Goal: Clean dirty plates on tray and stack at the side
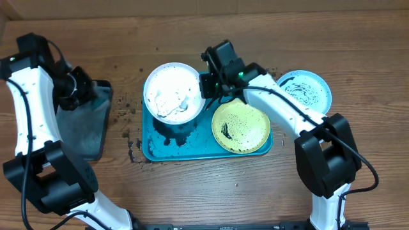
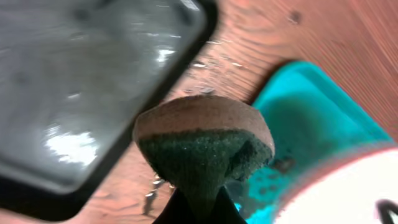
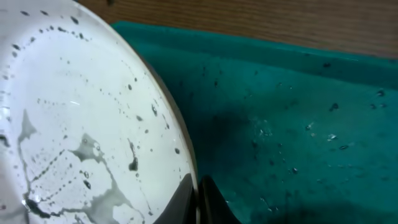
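The white plate (image 1: 171,92) is held up over the left part of the teal tray (image 1: 156,150); my right gripper (image 1: 208,86) is shut on its right rim. In the right wrist view the white plate (image 3: 74,137) shows dark specks and grey smears, with the tray (image 3: 292,124) below my right gripper (image 3: 198,199). The yellow-green plate (image 1: 240,126) lies on the tray's right part. The light blue plate (image 1: 305,91) lies on the table right of the tray. My left gripper (image 1: 80,89) is shut on a sponge (image 2: 204,143) over the black tray (image 1: 80,124).
The black tray (image 2: 81,81) looks wet. Drops of water are scattered on the wood between the black tray and the teal tray (image 2: 311,118). The right arm reaches across above the yellow-green plate.
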`<state>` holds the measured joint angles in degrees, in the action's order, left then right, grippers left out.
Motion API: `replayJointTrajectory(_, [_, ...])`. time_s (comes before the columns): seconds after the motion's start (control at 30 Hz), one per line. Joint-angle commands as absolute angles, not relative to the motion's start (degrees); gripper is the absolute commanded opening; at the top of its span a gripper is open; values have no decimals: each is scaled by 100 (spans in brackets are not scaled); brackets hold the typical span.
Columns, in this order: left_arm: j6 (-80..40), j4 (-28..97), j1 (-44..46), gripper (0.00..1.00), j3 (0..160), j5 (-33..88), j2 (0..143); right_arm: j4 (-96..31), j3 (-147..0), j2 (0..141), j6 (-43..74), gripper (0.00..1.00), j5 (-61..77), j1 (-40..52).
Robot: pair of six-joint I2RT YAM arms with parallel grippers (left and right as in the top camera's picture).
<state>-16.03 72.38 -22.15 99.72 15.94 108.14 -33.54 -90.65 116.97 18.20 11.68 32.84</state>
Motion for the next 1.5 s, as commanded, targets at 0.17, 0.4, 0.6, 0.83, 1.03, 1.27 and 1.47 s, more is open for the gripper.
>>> replayJointTrajectory(0.17, [-1085,7225,-1260,4,9939,2117,10726,-3000,-8569,11675,2429,4,303,3677])
replayJointTrajectory(0.4, [-1146,7057,-357,4,9898,1599,10838,-2882,-8567,12005,2587,4,307,3789])
replayJointTrajectory(0.6, [-1201,6615,222,5,9502,1597,11041,-2775,-8567,12016,2860,4,388,3789])
replayJointTrajectory(0.83, [-1201,5933,607,4,8875,1616,11380,-2768,-8567,12042,2921,4,414,3787])
replayJointTrajectory(1.03, [-1203,5752,810,4,8753,1634,11620,-2742,-8567,12049,3028,4,416,3787])
replayJointTrajectory(1.27, [-1201,5712,838,17,8750,1629,11688,-2740,-8567,12049,3026,4,414,3787])
replayJointTrajectory(1.47, [-1201,5714,843,22,8750,1608,11688,-2755,-8567,12057,3026,4,416,3789])
